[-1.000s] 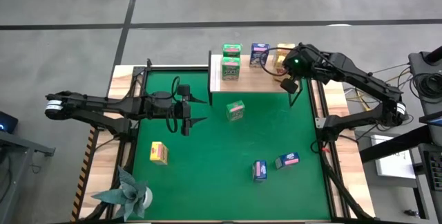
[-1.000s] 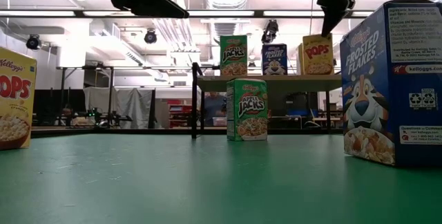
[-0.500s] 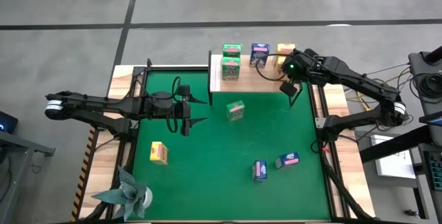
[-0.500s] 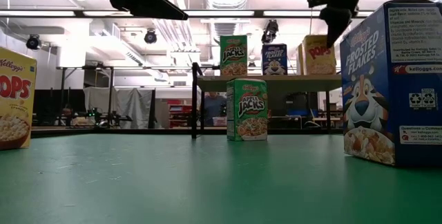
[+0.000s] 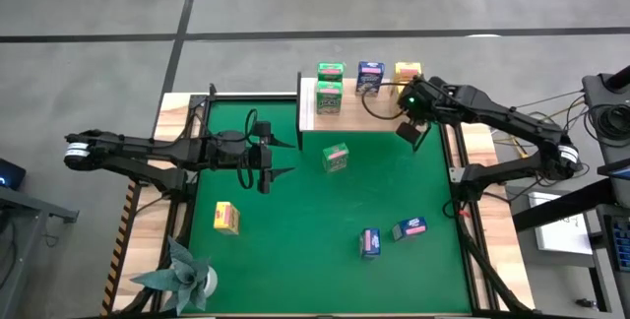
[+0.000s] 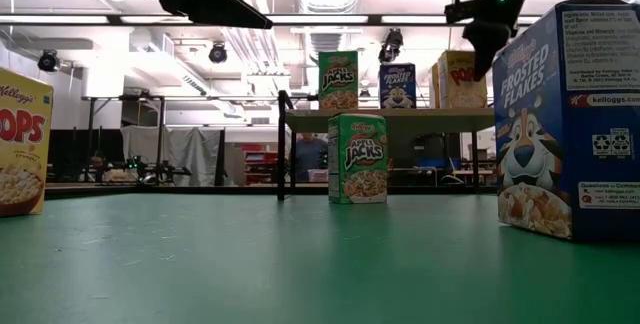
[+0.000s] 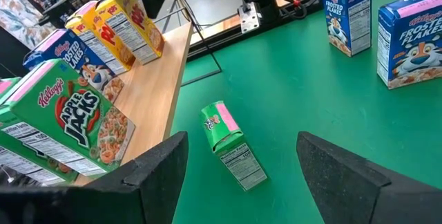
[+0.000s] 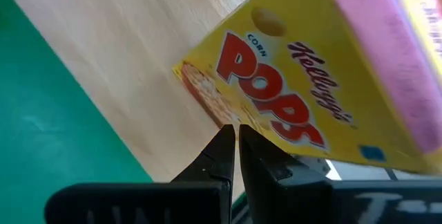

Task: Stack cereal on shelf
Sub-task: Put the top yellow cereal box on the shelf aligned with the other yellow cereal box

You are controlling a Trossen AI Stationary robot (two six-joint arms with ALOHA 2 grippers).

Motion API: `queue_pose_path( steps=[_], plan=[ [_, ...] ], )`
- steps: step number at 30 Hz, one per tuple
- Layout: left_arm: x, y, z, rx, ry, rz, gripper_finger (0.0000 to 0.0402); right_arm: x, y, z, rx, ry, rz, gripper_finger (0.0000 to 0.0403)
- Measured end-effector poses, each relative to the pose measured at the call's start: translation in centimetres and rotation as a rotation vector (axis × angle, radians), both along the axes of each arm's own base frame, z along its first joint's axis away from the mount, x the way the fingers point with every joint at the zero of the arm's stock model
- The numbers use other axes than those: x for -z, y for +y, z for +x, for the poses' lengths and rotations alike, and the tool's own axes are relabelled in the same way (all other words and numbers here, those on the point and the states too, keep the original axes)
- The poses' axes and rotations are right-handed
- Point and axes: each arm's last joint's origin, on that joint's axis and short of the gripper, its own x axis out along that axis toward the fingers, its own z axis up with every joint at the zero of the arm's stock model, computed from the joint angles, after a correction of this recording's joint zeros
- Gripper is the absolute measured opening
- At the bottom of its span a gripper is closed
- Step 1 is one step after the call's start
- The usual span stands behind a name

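Shelf [image 5: 379,108]: seen in the upper middle of the high view, at the far edge of the green mat [image 5: 295,250].
Done: five cereal boxes are counted on the shelf, namely two Apple Jacks boxes [image 5: 329,94], a Frosted Flakes box [image 5: 370,77] and two Corn Pops boxes [image 5: 407,72].
Left: four boxes are seen on the mat: a green one [image 5: 336,158] at centre, a yellow one [image 5: 226,218] at lower left, two blue ones [image 5: 370,243] at lower right.
Right gripper [image 8: 233,148]: fingers pressed together, nothing held; placed just in front of the Corn Pops boxes at the upper right.
Left gripper [image 5: 273,158]: spread wide and empty, hovering over the mat at left centre, the green box lying ahead of it.
Progress: judged at roughly halfway.
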Motion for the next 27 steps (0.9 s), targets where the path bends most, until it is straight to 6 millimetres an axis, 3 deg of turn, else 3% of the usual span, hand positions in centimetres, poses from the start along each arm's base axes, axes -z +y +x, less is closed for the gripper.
queue_pose_path(
  steps=[10,27],
  plan=[
    [0.0,0.0,0.0,0.0,0.0,0.0,0.0254,2.6,-0.6,0.7,-0.022,0.02,-0.064,0.0013],
    [0.0,0.0,0.0,0.0,0.0,0.0,0.0254,2.7,-0.8,1.0,-0.019,0.0,-0.106,0.0013]
  ],
)
